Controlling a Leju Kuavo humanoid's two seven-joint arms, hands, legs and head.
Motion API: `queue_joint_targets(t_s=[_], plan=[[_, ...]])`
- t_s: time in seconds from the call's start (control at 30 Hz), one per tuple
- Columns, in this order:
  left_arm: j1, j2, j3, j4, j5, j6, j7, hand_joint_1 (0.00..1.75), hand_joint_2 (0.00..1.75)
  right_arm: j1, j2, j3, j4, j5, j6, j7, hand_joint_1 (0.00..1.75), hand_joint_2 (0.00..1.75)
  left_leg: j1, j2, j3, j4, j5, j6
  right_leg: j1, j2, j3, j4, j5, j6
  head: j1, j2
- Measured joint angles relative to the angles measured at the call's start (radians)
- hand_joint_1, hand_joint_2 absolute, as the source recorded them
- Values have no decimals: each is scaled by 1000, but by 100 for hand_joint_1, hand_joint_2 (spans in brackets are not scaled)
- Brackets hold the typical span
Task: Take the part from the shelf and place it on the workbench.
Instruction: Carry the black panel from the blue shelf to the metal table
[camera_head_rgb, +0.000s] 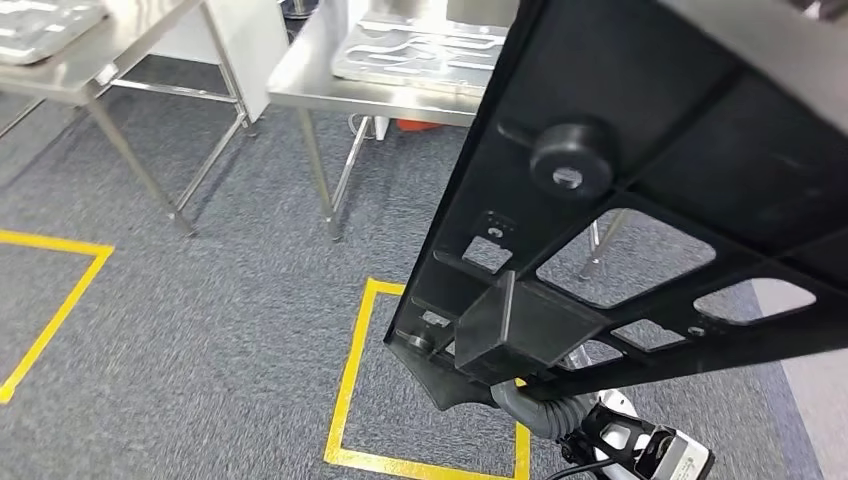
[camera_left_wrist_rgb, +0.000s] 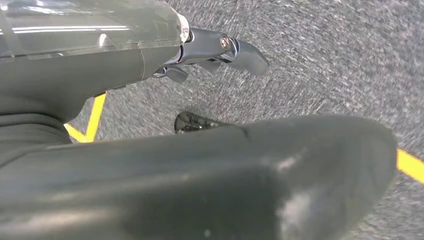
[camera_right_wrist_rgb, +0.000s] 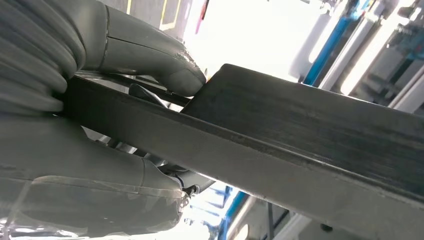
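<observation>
Right wrist view: fingers (camera_right_wrist_rgb: 150, 75) on part (camera_right_wrist_rgb: 310, 130) edge

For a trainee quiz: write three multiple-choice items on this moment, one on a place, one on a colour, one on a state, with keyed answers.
1. Where is the black part?
A. Lying on a steel table
B. Held up close before the head camera, above the floor
C. Flat on the carpet

2. What colour are the floor lines?
A. Yellow
B. Red
C. White

3. What is the right hand doing?
A. Hanging with nothing in it
B. Pressing on a table
C. Gripping the part's edge

Answers:
1 B, the head view shows carpet through its cut-outs.
2 A, yellow squares mark the grey carpet.
3 C, the right wrist view shows the thumb on one side of the dark panel and other parts of the hand on the other.
</observation>
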Motion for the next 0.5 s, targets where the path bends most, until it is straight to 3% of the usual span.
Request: queue_joint_targets(t_s=[0.1,0.17,0.23,0.3,0.33,0.4,0.47,0.5], plan=[[-3,-1,0,0,0,-2,7,0,0,11,0,-9,-6,8,7,0,175,175,0,23,10,1,-11,-15,1,32,1,-10,2,-11,0,0],[-6,-1,0,0,0,-2,8,0,0,17,-2,-13,-11,11,8,0,175,175,4,-11,-6,52,-46,-23,-5,54,9,-20,7,-21,0,0],[-4,-2,0,0,0,-2,9,0,0,19,-2,-15,-13,11,8,0,175,175,7,-64,-66,181,-110,-29,-7,76,12,-23,8,-27,0,0],[0,-2,0,0,0,-3,10,0,0,23,-3,-15,-13,11,8,0,175,175,7,-80,-124,288,-141,-32,-6,104,11,-22,8,-29,0,0],[2,-2,0,0,0,-4,10,0,0,25,-3,-15,-13,12,9,0,175,175,8,-81,-130,290,-126,-32,-6,119,12,-20,8,-28,0,0],[1,-2,0,0,0,-7,10,0,0,27,-3,-16,-13,12,11,0,175,175,12,-97,-90,183,-49,-32,-7,148,12,-14,6,-25,0,0],[0,-2,0,0,-1,-10,11,0,0,26,-3,-17,-13,11,19,0,175,175,18,-147,-41,59,3,-27,-7,173,8,-5,4,-17,0,0],[0,-1,0,0,-2,-11,12,0,0,26,-3,-18,-13,11,23,0,175,175,19,-164,-30,29,11,-22,-7,183,3,-2,4,-11,0,0]])
